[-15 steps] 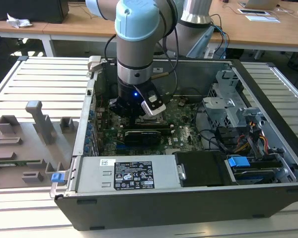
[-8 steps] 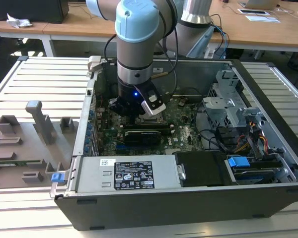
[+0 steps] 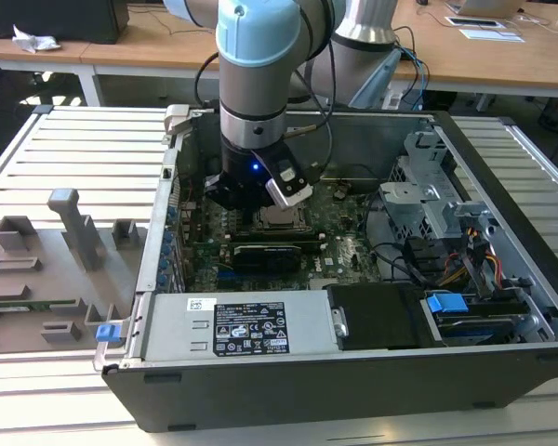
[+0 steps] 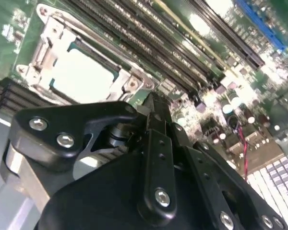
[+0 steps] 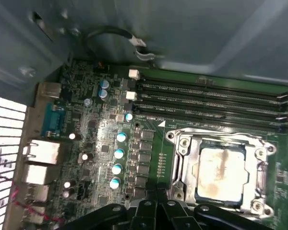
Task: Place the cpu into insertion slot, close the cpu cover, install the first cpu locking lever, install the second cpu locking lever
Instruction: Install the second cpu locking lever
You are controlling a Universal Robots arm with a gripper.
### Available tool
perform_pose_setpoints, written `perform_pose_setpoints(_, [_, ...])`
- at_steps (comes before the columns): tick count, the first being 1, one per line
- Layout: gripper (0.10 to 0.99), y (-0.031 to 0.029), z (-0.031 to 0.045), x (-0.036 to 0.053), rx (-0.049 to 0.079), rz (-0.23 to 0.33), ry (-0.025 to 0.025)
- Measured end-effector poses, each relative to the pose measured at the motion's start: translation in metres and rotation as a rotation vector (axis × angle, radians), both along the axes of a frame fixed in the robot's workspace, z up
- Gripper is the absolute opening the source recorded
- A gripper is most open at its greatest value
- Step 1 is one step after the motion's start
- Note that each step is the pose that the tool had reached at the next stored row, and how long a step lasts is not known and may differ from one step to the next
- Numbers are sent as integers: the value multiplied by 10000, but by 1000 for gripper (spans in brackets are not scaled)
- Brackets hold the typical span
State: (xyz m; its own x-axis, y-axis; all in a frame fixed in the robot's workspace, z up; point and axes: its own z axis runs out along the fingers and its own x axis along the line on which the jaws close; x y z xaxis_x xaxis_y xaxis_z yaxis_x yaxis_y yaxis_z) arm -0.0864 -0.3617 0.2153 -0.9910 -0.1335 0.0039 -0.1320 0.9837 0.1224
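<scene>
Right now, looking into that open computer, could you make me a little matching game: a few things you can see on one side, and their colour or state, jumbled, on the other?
Things:
1. the cpu
2. the cpu cover
3. the gripper
4. the round capacitors

Descriptions:
A. black, poised just above the board beside the socket
B. silvery frame lying flat around the chip
C. pale grey square sitting in the socket
D. light blue tops, lined up in a row

Pairs: 1-C, 2-B, 3-A, 4-D
</scene>
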Motion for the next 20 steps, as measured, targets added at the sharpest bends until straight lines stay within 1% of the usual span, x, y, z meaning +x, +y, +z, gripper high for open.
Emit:
perform_pose_setpoints(2, [110,24,4,20,-94,2,5])
perform_pose_setpoints(3, [110,39,3,49,-152,4,28])
perform_pose_setpoints(4, [110,49,-1,84,-189,1,65])
perform_pose_setpoints(5, [110,59,-7,146,-211,2,129])
perform_pose_setpoints(6, [110,72,-15,246,-218,2,226])
perform_pose_setpoints(7, [110,76,-18,291,-220,4,266])
perform_pose_setpoints(9, [110,94,-25,455,-229,5,398])
perform_pose_setpoints(11, [110,114,-36,696,-248,6,589])
perform_pose_setpoints(12, [110,123,-38,784,-260,8,650])
perform_pose_setpoints(13, [110,132,-38,830,-276,7,674])
perform_pose_setpoints(15, [110,154,-38,895,-324,6,698])
perform_pose_setpoints(17, [110,164,-36,919,-361,5,700])
perform_pose_setpoints(20, [110,187,28,925,-542,-1,700])
